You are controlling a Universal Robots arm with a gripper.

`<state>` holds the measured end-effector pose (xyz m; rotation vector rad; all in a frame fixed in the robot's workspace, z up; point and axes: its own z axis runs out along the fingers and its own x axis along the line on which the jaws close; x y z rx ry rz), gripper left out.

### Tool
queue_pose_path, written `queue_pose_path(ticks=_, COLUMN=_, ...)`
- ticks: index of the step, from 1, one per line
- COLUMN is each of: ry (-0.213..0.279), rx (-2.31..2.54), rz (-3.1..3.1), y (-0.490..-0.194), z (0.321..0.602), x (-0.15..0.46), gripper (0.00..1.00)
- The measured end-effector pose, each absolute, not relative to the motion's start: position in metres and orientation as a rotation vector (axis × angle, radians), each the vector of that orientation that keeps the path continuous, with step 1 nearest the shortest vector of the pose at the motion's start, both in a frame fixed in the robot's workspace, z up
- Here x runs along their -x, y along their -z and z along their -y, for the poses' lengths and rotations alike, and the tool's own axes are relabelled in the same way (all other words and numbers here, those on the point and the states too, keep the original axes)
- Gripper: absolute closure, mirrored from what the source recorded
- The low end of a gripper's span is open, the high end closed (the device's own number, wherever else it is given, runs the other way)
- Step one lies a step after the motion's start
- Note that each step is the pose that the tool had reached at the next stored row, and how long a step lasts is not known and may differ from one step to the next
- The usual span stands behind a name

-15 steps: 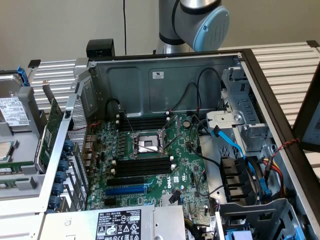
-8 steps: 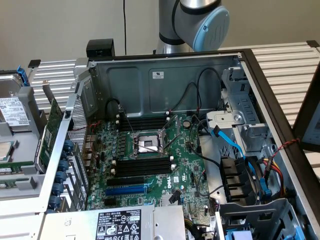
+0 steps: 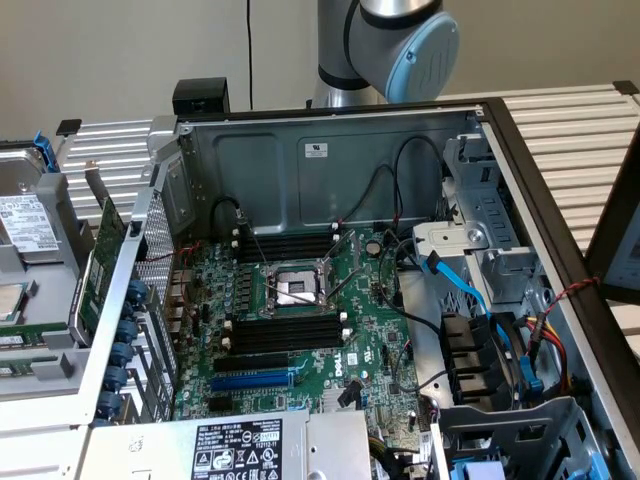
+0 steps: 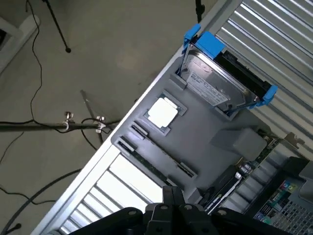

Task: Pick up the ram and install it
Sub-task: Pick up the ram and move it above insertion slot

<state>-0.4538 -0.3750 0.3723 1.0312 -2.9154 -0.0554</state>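
Observation:
The ram (image 4: 155, 155) is a long, thin, dark green stick lying in a groove of a grey tray (image 4: 210, 122) beside the computer case. In the exterior view it appears as a green strip (image 3: 35, 333) on that tray (image 3: 60, 200) at the exterior view's left. My gripper (image 4: 173, 196) hangs above the tray, close to one end of the stick and apart from it. The arm's grey and blue joint (image 3: 400, 40) rises behind the open case. Black memory slots (image 3: 285, 335) flank the processor socket (image 3: 295, 290) on the green motherboard.
A hard drive in a blue carrier (image 4: 222, 73) and a square processor chip (image 4: 162, 112) also sit on the tray. A larger green card with a metal bracket (image 3: 100, 265) stands between tray and case. Blue and black cables (image 3: 470, 290) crowd the case's right side.

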Motion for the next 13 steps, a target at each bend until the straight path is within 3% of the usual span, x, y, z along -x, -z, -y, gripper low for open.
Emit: queue_pose_path(ticks=13, ry=0.044, rx=-1.369, rz=2.771, y=-0.3706, z=0.3750, x=0.4537, gripper=0.89)
